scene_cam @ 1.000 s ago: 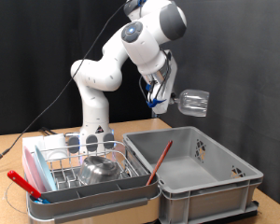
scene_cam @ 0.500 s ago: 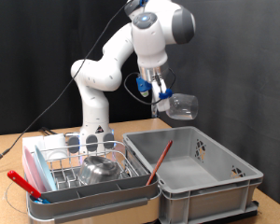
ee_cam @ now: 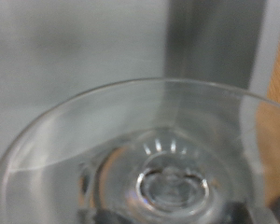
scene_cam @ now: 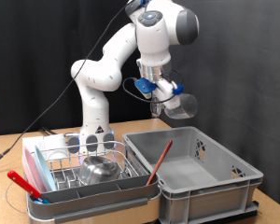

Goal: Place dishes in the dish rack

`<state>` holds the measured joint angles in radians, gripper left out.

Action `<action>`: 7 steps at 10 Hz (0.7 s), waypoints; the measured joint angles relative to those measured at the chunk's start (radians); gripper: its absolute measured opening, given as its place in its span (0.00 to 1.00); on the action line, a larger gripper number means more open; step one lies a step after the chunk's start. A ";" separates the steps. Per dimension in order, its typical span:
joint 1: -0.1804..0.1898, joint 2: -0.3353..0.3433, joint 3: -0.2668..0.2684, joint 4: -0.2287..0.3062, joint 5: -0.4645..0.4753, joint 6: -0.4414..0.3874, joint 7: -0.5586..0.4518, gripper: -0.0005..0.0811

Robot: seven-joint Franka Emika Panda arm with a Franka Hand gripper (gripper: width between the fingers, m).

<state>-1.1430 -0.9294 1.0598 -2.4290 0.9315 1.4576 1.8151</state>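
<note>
Clear glass cup (scene_cam: pixel 181 105) in gripper (scene_cam: pixel 168 97), above grey crate (scene_cam: pixel 198 170).

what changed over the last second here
The gripper, carrying a clear glass cup, swung toward the exterior view's left and a little lower, above the grey crate; the wrist turned with it. The cup stayed held. The steel bowl in the dish rack and the red stick in the rack's utensil holder did not move.
</note>
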 joint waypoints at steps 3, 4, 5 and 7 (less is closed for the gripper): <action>0.045 -0.007 0.002 0.010 -0.007 0.128 -0.275 0.14; 0.049 -0.009 0.011 0.026 -0.022 0.164 -0.355 0.14; 0.046 -0.009 0.011 0.022 -0.017 0.148 -0.315 0.14; 0.070 0.003 -0.013 0.010 -0.005 0.143 -0.499 0.14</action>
<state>-1.0727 -0.9265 1.0464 -2.4185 0.9262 1.6002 1.3157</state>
